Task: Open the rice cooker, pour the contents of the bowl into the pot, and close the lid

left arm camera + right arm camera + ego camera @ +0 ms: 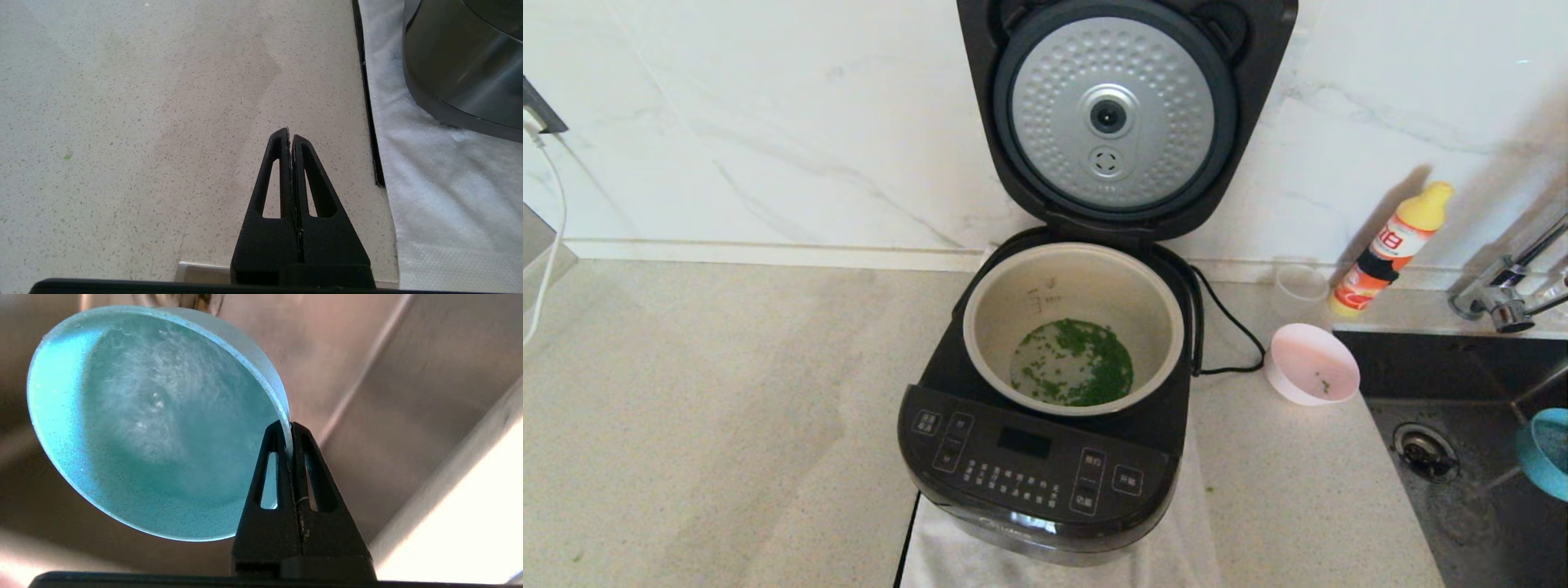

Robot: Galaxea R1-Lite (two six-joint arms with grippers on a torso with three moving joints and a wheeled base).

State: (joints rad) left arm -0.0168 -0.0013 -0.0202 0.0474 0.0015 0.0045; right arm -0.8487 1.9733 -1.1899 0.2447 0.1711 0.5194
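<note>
Two pincers show: the left pincer (291, 136) hangs pressed shut and empty over the tabletop (122, 122) beside the rice cooker (1037, 465), while the right pincer (289, 428) pinches a blue bowl's (155, 424) rim over the sink (1462, 490). Farther back, green bits (1078, 359) lie in the pot (1074, 327), the pink bowl (1311, 363) sits just right of the cooker, and the lid (1123, 114) stands open.

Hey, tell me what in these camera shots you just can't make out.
- Button labels on the rice cooker, head view: too small to read.
- Blue bowl, head view: cut off by the right edge; the right gripper pinching its rim shows only in the right wrist view.
- Left gripper: outside the head view.
</note>
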